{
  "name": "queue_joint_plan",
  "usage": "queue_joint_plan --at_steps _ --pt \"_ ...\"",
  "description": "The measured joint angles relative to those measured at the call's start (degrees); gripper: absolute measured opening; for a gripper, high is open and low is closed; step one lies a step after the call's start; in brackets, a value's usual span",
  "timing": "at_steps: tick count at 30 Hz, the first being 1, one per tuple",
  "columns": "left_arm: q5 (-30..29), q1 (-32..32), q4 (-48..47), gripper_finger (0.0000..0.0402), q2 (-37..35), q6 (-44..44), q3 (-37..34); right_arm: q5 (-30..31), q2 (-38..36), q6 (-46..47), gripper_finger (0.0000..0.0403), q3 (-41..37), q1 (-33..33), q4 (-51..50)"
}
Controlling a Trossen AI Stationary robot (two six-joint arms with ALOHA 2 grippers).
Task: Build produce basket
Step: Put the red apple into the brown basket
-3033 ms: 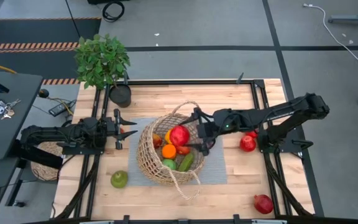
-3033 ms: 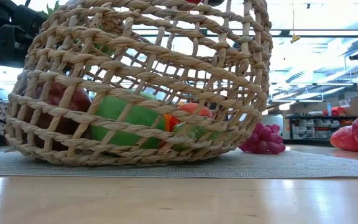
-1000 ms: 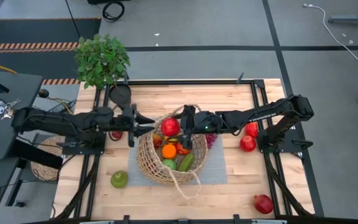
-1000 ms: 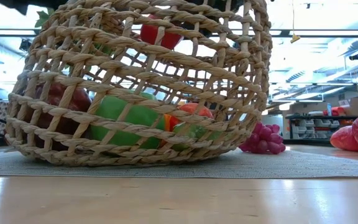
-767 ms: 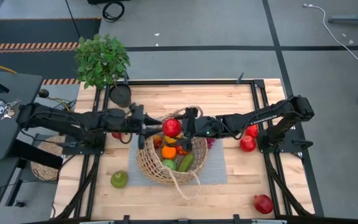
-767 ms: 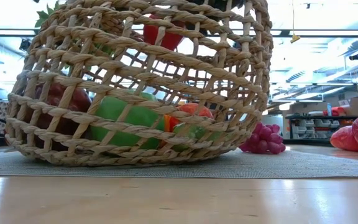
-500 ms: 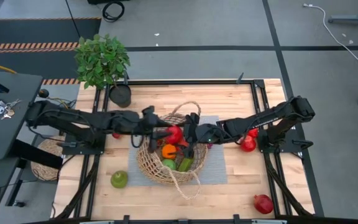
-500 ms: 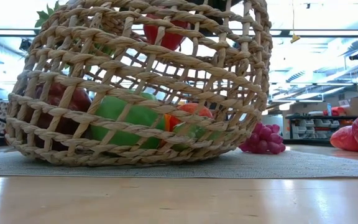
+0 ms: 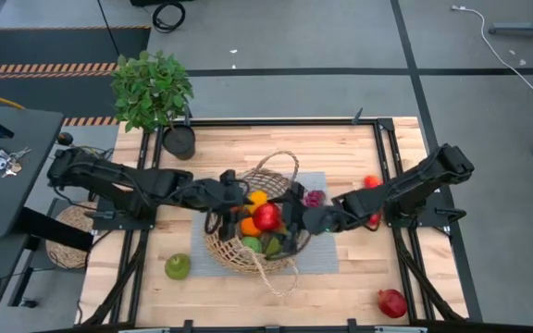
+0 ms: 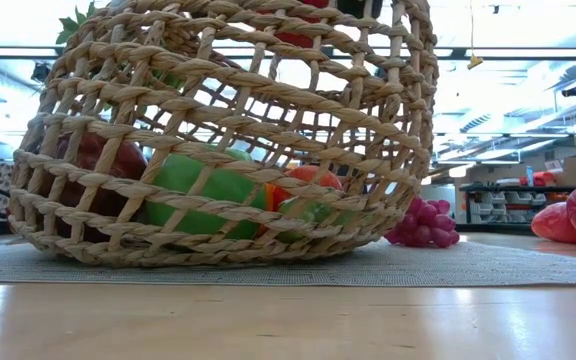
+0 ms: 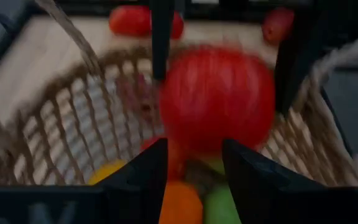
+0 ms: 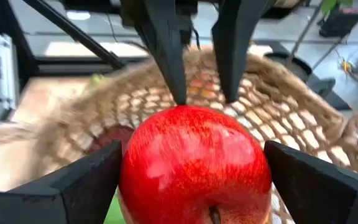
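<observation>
The woven basket (image 9: 222, 242) (image 10: 218, 150) stands on a grey mat (image 9: 327, 254) at the table's middle. Inside it lie an orange (image 9: 248, 225) and green produce (image 9: 272, 245) (image 10: 203, 190). My right gripper (image 9: 271, 222) (image 12: 194, 168) reaches in from the right and holds a red apple (image 9: 266, 218) (image 11: 216, 99) above the basket. My left gripper (image 9: 241, 202) (image 11: 194, 146) comes over the basket's left rim. Its fingers are part open, with nothing between them, and their tips (image 12: 180, 99) stand at the apple's far side. I cannot tell whether they touch it. My right gripper pinches the red apple by its two opposite sides (image 12: 129, 174) between its fingers. The fingers come from the table's right, slanting a little down. The apple is lifted clear above the produce in the basket, its stem dimple (image 12: 213, 214) turned toward the wrist.
Purple grapes (image 9: 315, 198) (image 10: 423, 225) lie just right of the basket. A red fruit (image 9: 370, 182) lies by the right arm, a pomegranate (image 9: 391, 302) at the near right and a green fruit (image 9: 177, 267) at the near left. A potted plant (image 9: 153, 88) stands far left.
My right gripper has lowered the red apple a little, still above the basket's middle. My left gripper has moved right, over the basket's left rim, and follows close to the apple.
</observation>
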Motion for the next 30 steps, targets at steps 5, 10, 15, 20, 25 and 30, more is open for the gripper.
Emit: queue_joint_plan --at_steps 5,10,15,20,25,30 --pt "-0.1 -2.59 -6.4 0.016 -0.79 -3.3 0.7 3.1 -1.29 -2.52 0.0391 -0.01 3.11 2.5" --pt "-1.22 -5.53 -3.3 0.016 -2.3 -4.5 0.72 6.18 -1.03 -0.17 0.0391 0.01 4.78 3.24" --pt "-6.64 -6.44 2.53 0.016 -3.16 -2.81 0.76 7.89 1.25 2.74 0.0391 0.03 3.85 3.48" --pt "-8.83 -5.96 6.96 0.016 -2.38 -2.07 0.76 10.02 6.13 -0.77 0.0391 -0.08 2.11 7.54" --pt "-9.26 -4.44 9.38 0.016 0.08 -0.53 0.72 11.19 8.67 -4.42 0.0391 -0.08 1.01 14.34" --pt "-9.15 -3.19 7.8 0.016 2.52 0.38 0.7 11.87 8.63 -4.84 0.0398 -0.08 2.86 16.4"
